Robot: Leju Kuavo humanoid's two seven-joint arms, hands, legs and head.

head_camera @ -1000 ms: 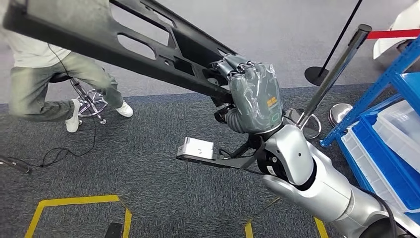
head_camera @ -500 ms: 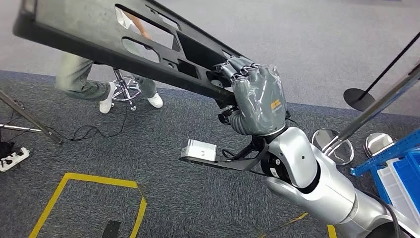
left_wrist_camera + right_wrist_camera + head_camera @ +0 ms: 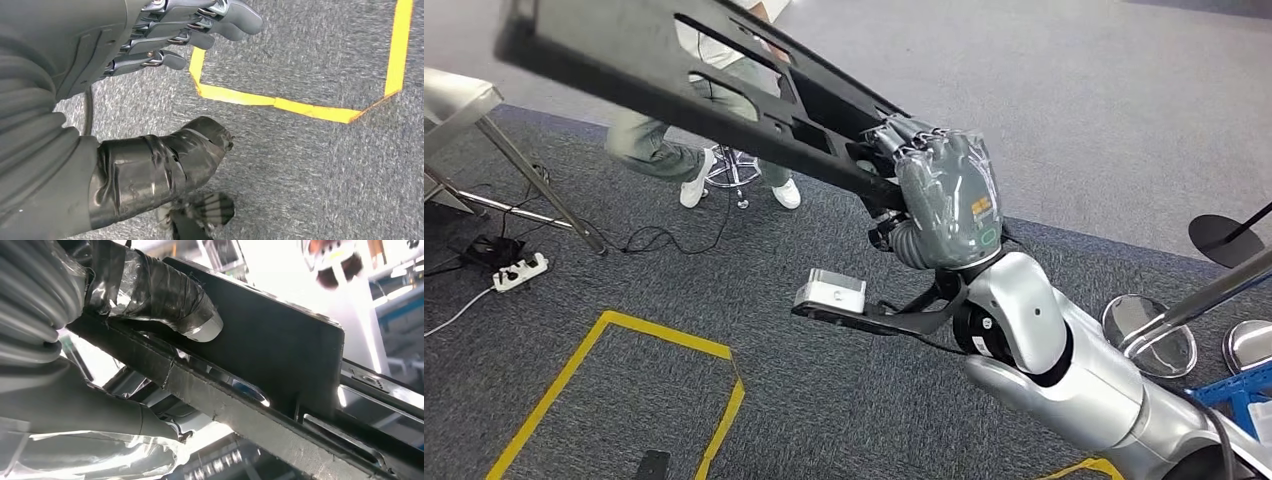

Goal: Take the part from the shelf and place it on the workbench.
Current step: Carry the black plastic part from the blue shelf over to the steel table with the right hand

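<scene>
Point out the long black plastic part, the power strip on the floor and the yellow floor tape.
long black plastic part [image 3: 664, 85], head view, flat upper face
white power strip [image 3: 519, 271], head view, its middle
yellow floor tape [image 3: 664, 338], head view, top edge

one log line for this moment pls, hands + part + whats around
right hand: grips long black panel part, raised over carpet | left hand: holds nothing, fingers apart above yellow floor tape | person behind part

The right hand [image 3: 944, 195] is grey under glossy clear film with an orange marking, a ribbed wrist cover behind it, then a silver arm [image 3: 1064, 370].
</scene>
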